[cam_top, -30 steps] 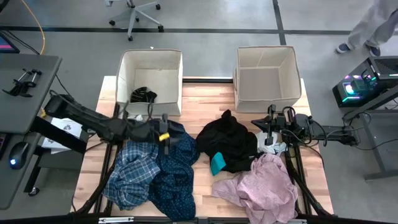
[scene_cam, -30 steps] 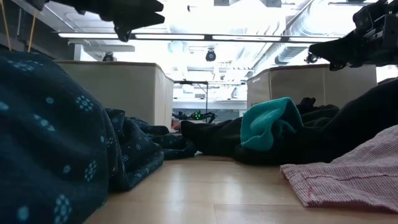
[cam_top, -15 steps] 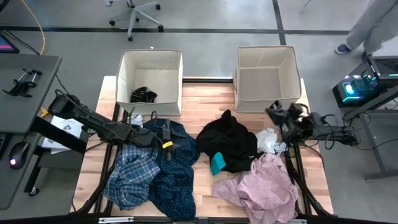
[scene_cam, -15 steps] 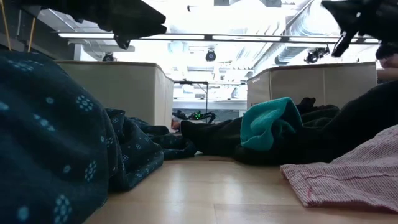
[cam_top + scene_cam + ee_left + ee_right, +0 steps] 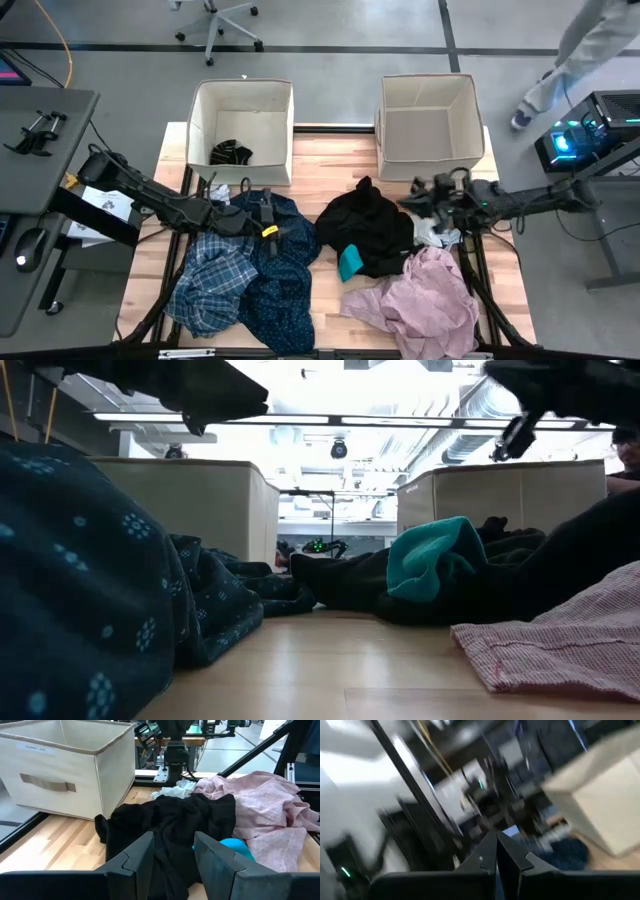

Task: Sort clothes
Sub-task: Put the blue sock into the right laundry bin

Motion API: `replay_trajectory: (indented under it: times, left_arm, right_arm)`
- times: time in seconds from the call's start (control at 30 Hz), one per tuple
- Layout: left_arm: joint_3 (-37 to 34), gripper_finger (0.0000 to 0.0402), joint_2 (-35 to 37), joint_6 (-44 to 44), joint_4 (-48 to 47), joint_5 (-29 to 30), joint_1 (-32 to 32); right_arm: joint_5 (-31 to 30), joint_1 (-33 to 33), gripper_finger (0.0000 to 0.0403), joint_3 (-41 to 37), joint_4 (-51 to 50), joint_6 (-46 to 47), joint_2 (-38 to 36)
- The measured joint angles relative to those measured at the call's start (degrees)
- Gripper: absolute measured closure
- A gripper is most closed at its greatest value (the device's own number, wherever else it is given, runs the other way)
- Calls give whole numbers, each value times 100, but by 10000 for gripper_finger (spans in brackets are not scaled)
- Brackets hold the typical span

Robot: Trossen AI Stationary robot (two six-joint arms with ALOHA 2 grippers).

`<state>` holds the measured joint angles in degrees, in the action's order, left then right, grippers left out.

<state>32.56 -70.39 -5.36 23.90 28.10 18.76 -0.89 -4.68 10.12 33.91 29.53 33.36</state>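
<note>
On the wooden desk [image 5: 330, 150] the clothes lie in two heaps in front of two beige fabric boxes. At the left, the blue-white plaid shirt [image 5: 208, 280] lies against the dark navy patterned shirt [image 5: 285, 270], which spreads from the middle of the desk toward its front edge. The left gripper [image 5: 268, 212] hangs well above the upper part of the navy shirt, its fingers [image 5: 135, 857] parted with nothing between them; past them the left wrist view looks toward the black garment [image 5: 175, 825]. That black garment [image 5: 368, 232] sits at the centre of the desk, with a teal sock [image 5: 350, 263] lying at its front edge and the pale pink garment [image 5: 420, 300] spread toward the front right corner, touching it. A small white piece [image 5: 432, 230] lies just beside the black garment on its right side, near the right box [image 5: 428, 125]. The right gripper [image 5: 412, 198] is in the air above the desk between the black garment and the right box, its fingers [image 5: 492, 855] clenched together and holding nothing. The left box [image 5: 242, 130] contains one small dark item [image 5: 230, 153] on its floor. In the low view the teal sock [image 5: 440, 555] rests on top of the black fabric, with navy dotted cloth [image 5: 80, 580] filling the near left and pink weave [image 5: 560, 635] at the right. A person [image 5: 585, 50] walks on the floor beyond the desk's right side.
</note>
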Motion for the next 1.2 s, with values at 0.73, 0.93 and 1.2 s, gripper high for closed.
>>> replay_trajectory:
  times: [0.73,0.93,1.2]
  left_arm:
    - [0,271,0,108,-173,28,2]
    - [0,271,0,94,-173,28,2]
    - [0,271,0,4,-175,26,2]
  right_arm:
    - [715,-1091,271,4578,-5423,-2104,5279]
    - [631,-1070,236,4907,-5675,-2485,6297]
    - [118,-1071,331,5028,-5645,-2808,7012]
